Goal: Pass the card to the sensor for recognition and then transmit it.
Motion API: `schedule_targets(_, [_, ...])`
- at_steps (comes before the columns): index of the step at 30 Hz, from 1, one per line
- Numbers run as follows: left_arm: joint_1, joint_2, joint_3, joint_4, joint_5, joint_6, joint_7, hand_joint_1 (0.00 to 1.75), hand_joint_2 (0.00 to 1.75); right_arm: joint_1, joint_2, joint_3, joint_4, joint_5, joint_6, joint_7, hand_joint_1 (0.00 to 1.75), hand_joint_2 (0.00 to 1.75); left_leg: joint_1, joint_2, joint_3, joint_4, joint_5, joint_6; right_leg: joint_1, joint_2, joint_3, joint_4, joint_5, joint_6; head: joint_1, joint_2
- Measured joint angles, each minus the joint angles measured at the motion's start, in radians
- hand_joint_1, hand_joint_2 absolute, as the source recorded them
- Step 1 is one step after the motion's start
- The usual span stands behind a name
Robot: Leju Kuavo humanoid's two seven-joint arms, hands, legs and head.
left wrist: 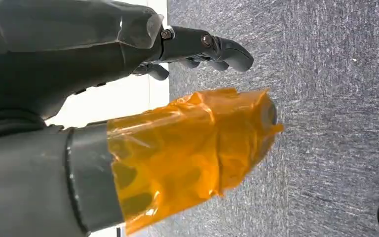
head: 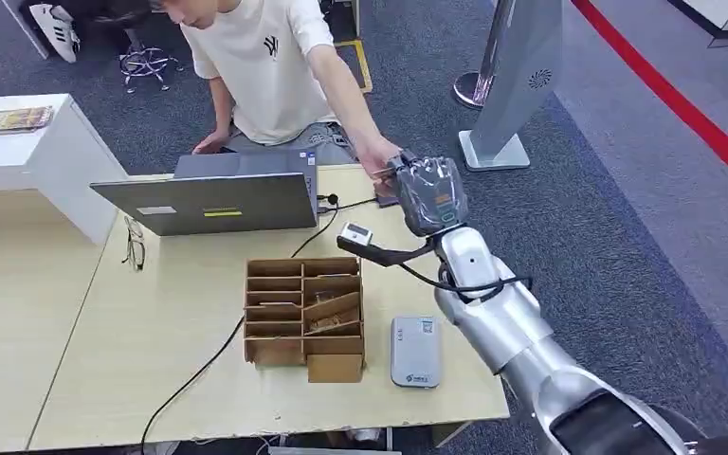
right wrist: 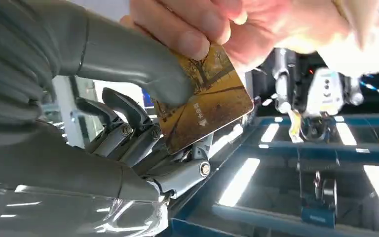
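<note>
Over the table point(head: 104, 322), a person's hand point(right wrist: 237, 24) and right robot hand point(right wrist: 128, 143) pinch the card point(right wrist: 207, 103).

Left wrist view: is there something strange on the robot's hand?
Yes. The thumb of the left hand is wrapped in crinkled orange film, like a makeshift cover. The hand holds nothing.

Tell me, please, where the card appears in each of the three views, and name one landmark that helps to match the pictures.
Head view: the card itself cannot be made out; it would be where the person's hand meets the right hand, past the laptop.
Left wrist view: not in it.
Right wrist view: the card is in the middle, between the grey thumb and the person's fingers.
Shared landmark: the person's hand, in the head and right wrist views.
</note>
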Motion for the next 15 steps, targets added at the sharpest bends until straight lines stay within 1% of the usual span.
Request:
schedule_targets(2, [-0.001,0.000,-0.003,0.000,0.000,-0.004,0.000,0.00,0.00,-0.003,-0.004,0.000,0.031,0.008,0.004,0.003,1.75,1.75,0.000,0.000,0.000,0.000,0.000,0.000,0.000,0.000,0.000,0.000,0.000,0.000,0.000,0.000])
schedule_targets(3, [0.000,0.000,-0.004,0.000,0.000,-0.005,0.001,0.00,0.00,-0.003,-0.005,0.001,0.045,0.012,0.005,0.006,1.38,1.75,0.000,0.000,0.000,0.000,0.000,0.000,0.000,0.000,0.000,0.000,0.000,0.000,0.000,0.000])
schedule_targets(4, [0.000,0.000,-0.007,0.000,0.000,-0.007,0.002,0.00,0.00,-0.004,-0.005,0.001,0.059,0.015,0.006,0.010,0.44,1.75,0.000,0.000,0.000,0.000,0.000,0.000,0.000,0.000,0.000,0.000,0.000,0.000,0.000,0.000])
schedule_targets(5, [0.000,0.000,-0.010,0.000,0.000,-0.008,0.002,0.00,0.00,-0.004,-0.005,0.002,0.070,0.016,0.008,0.011,0.10,1.75,0.000,0.000,0.000,0.000,0.000,0.000,0.000,0.000,0.000,0.000,0.000,0.000,0.000,0.000])
schedule_targets(7, [-0.001,0.000,-0.013,0.000,0.000,-0.008,0.003,0.00,0.00,-0.003,-0.005,0.005,0.095,0.021,0.023,0.011,0.00,1.75,0.000,0.000,0.000,0.000,0.000,0.000,0.000,0.000,0.000,0.000,0.000,0.000,0.000,0.000])
schedule_targets(11, [-0.001,-0.002,-0.015,0.000,0.000,-0.013,0.008,0.00,0.00,0.000,-0.005,0.011,0.134,0.032,0.056,0.010,0.00,1.75,0.000,0.000,0.000,0.000,0.000,0.000,0.000,0.000,0.000,0.000,0.000,0.000,0.000,0.000])
schedule_targets(15, [0.000,-0.002,-0.015,0.000,0.001,-0.014,0.010,0.00,0.00,0.005,-0.005,0.025,0.157,0.026,0.063,0.010,0.00,1.75,0.000,0.000,0.000,0.000,0.000,0.000,0.000,0.000,0.000,0.000,0.000,0.000,0.000,0.000])
